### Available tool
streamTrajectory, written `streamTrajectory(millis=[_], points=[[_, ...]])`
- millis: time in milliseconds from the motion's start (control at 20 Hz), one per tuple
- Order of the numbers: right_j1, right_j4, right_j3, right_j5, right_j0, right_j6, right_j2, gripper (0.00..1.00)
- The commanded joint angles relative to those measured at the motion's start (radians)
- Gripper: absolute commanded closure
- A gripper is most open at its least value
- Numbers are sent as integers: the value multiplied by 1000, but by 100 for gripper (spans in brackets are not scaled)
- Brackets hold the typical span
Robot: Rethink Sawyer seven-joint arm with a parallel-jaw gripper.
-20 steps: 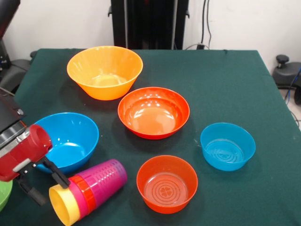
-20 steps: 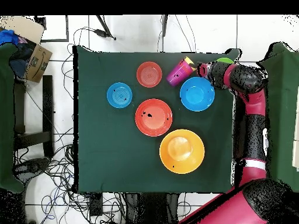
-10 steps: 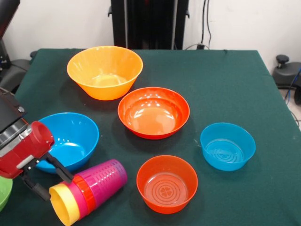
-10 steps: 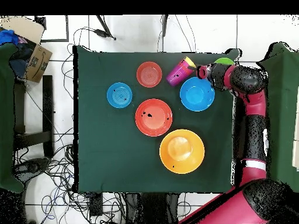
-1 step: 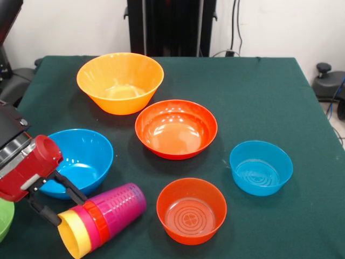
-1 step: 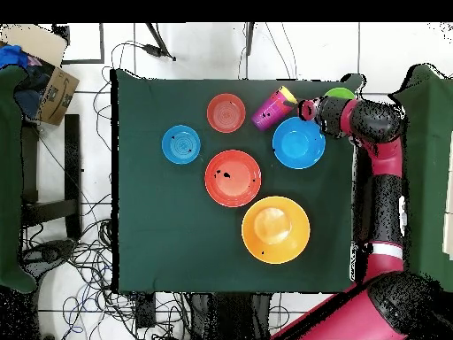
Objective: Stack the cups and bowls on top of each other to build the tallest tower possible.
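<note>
The nested cups [image 5: 99, 218] lie on their side near the desk's [image 5: 269, 97] front-left corner, yellow rim [image 5: 69, 234] outermost, just beside the large blue bowl [image 5: 78, 161]. The gripper [image 5: 58, 200] has its fingers [image 5: 67, 188] spread astride that rim. The green bowl [image 5: 4, 216] sits at the left edge. Open cloth lies to the right.

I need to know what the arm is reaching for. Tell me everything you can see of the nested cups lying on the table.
The nested cups are glossy plastic tumblers pushed into one another: a purple outer cup whose closed base points toward the small orange bowl, with orange-red, crimson and yellow rims showing at the open end. The stack lies on its side on the green tablecloth, just in front of the large blue bowl. The gripper is open, its black fingers at the yellow rim.
</note>
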Motion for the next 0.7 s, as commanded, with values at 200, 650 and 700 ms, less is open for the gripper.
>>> streamTrajectory(millis=[200,650,700], points=[[96,1,60,58,30,-326,-47,0],[114,12,61,56,33,-330,-58,0],[112,16,71,54,30,-323,-58,0]])
